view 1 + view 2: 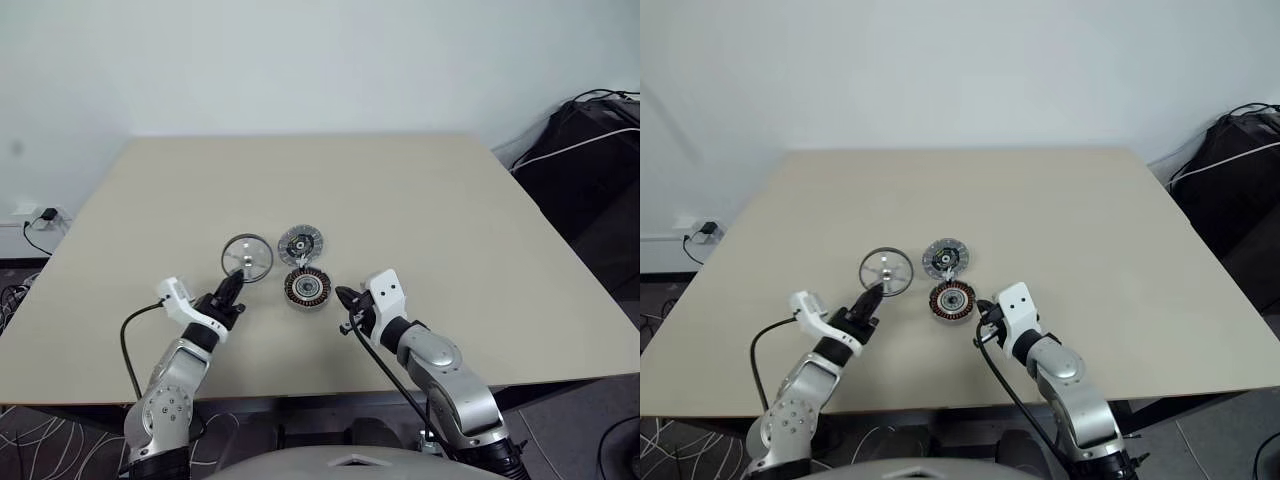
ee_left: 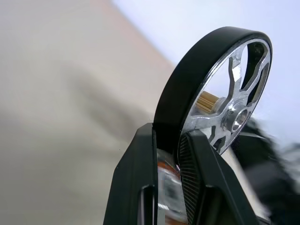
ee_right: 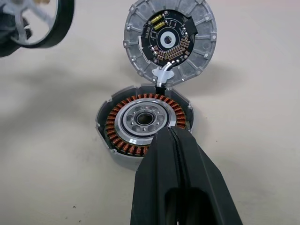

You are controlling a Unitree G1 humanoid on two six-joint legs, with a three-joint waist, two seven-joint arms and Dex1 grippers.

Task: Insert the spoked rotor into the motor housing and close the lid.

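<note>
Beige bench (image 1: 420, 200) ran up to a pale wall, a dark bag (image 1: 590, 150) cut off at its right edge. Above the bench stood the spoked rotor (image 1: 247, 256), upright on edge, its lower rim pinched between the left gripper (image 1: 228, 293) fingers (image 2: 136, 183), closed tight on it; only the gripped part of the rim was hidden behind them. Just beside it lay the motor housing (image 3: 144, 123), copper windings up, near edge covered by the right gripper (image 3: 174, 136), whose fingers were pressed together, holding nothing. Touching the housing's far rim lay the lid (image 3: 170, 40), dark inner face up
</note>
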